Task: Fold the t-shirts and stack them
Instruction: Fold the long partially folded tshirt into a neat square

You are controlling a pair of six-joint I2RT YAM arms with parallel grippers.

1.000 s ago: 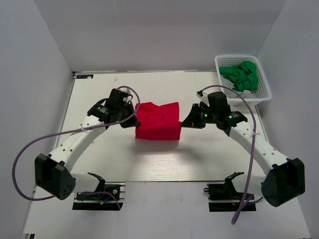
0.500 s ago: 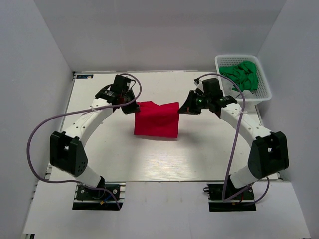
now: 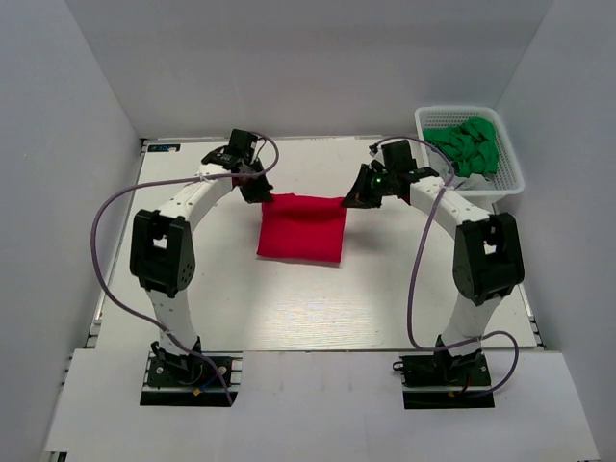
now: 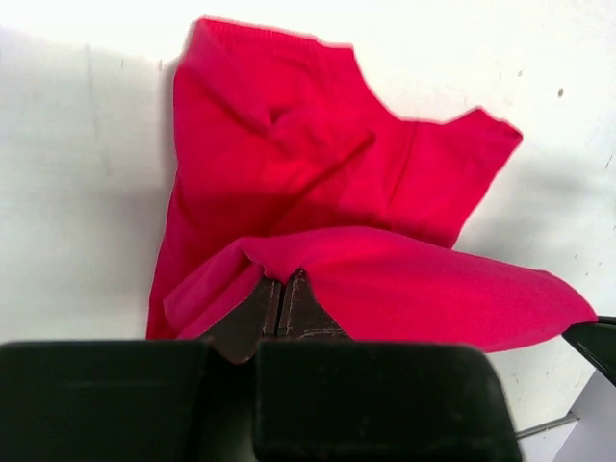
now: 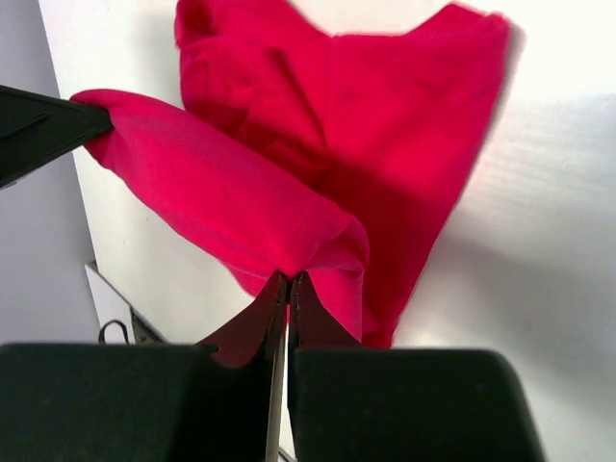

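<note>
Sagging red t-shirt (image 3: 301, 231) clamped in left end effector (image 3: 265, 196) and right end effector (image 3: 346, 201)

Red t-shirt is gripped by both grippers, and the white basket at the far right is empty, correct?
No, the basket isn't empty: the top view shows green cloth in it. Both the left gripper and right gripper do grip the red t-shirt.
</note>
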